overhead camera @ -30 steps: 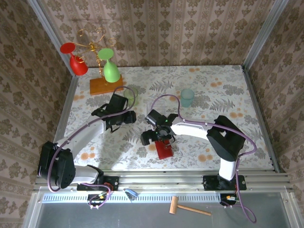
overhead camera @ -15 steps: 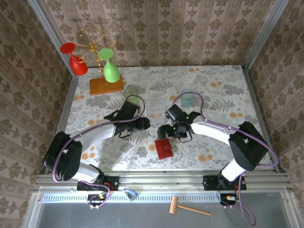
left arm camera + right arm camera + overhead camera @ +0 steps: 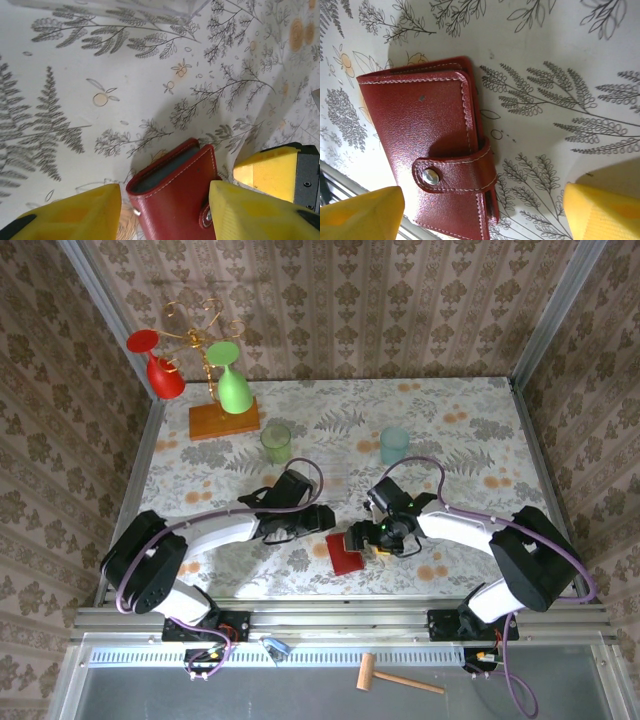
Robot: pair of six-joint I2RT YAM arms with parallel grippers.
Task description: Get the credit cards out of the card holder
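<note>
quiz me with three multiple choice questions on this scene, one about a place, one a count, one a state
1. Where does the card holder lie?
A near the table's front edge
B beside the glass stand
C against the back wall

2. How many cups stand on the table?
A one
B two
C four

3. The card holder's strap is
A snapped shut
B hanging loose
C torn off

Answers:
1 A, the top view shows it close to that edge.
2 B, one green and one teal.
3 A, its snap is fastened in the right wrist view.
</note>
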